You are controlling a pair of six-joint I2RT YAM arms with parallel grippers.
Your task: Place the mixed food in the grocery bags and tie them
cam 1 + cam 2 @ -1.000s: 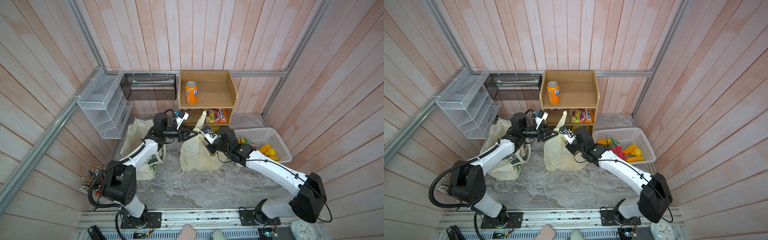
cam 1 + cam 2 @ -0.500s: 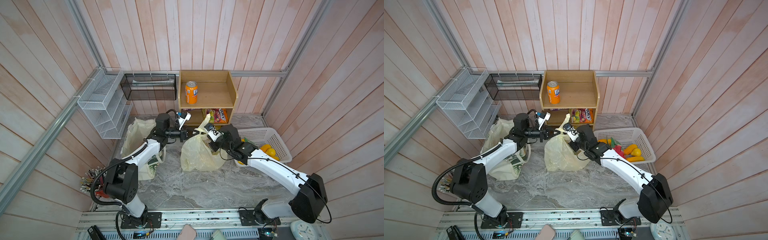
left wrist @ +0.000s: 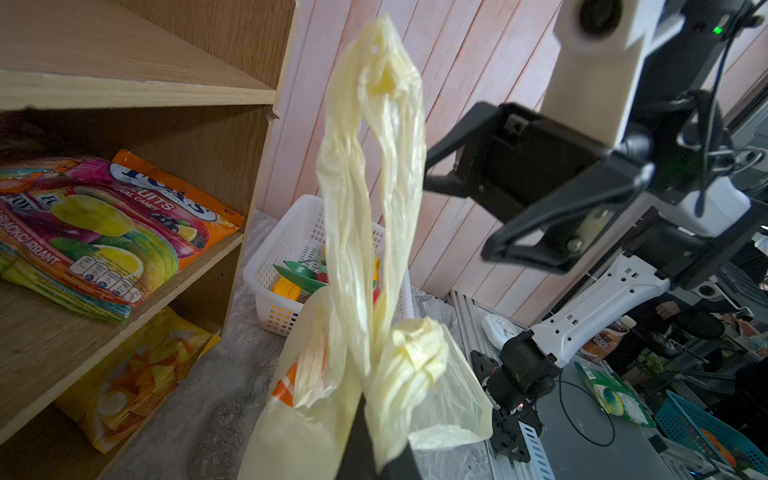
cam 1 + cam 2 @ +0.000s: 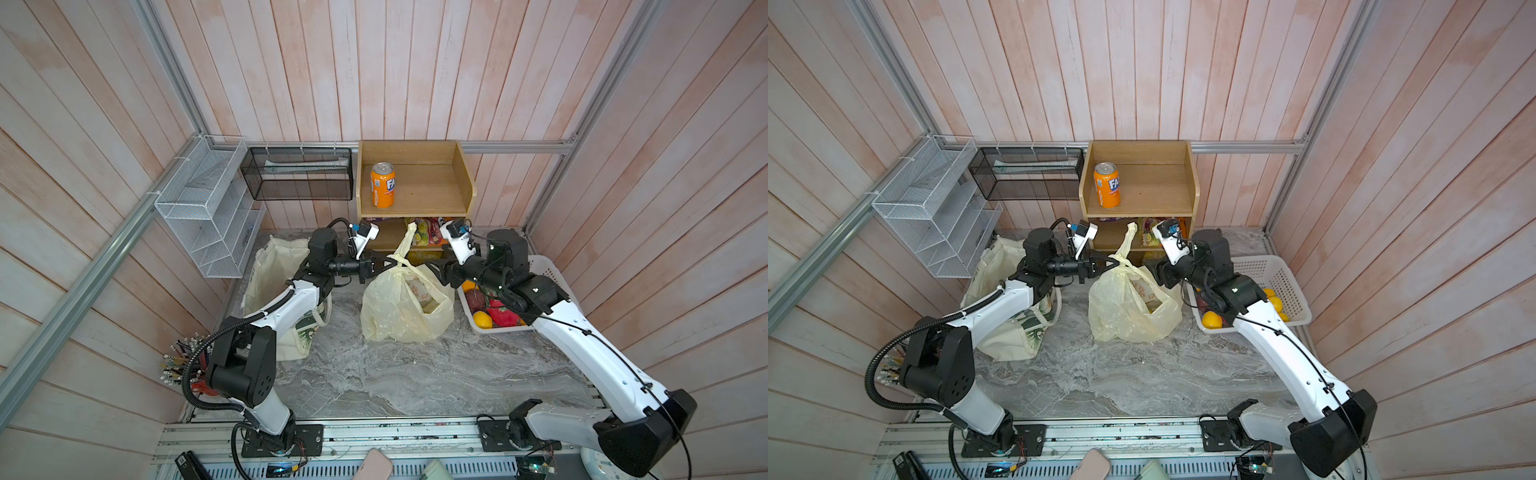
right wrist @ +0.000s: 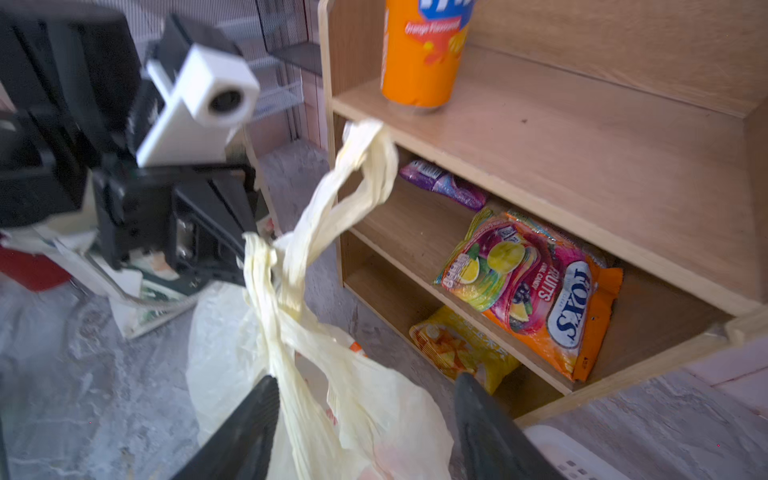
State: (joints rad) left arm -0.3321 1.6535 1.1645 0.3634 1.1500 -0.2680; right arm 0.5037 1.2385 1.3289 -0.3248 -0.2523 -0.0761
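Note:
The pale-yellow plastic grocery bag [image 4: 399, 311] [image 4: 1125, 309] stands mid-table with its two handles crossed above its mouth. My left gripper [image 4: 387, 263] [image 4: 1109, 261] [image 3: 380, 455] is shut on one twisted handle [image 3: 411, 357]. The other handle [image 4: 409, 237] [image 3: 370, 137] [image 5: 361, 166] stands up free as a loop. My right gripper [image 4: 435, 270] [image 4: 1157, 272] [image 5: 365, 395] is open at the bag's right shoulder, with nothing between its fingers. The cream tote [image 4: 270, 266] [image 4: 994, 270] sits under the left arm. The mixed food shows only as dim shapes through the plastic.
A wooden shelf [image 4: 419, 195] stands behind the bag with an orange soda can [image 4: 382, 185] on top and sweet packets [image 5: 532, 282] below. A white basket [image 4: 548, 270] of fruit sits right of the bag, under the right arm. Wire racks [image 4: 208, 208] hang on the left wall.
My left gripper has shut on a bag handle. My right gripper has opened, let go of the other handle and drawn back to the right; that handle now stands up loose.

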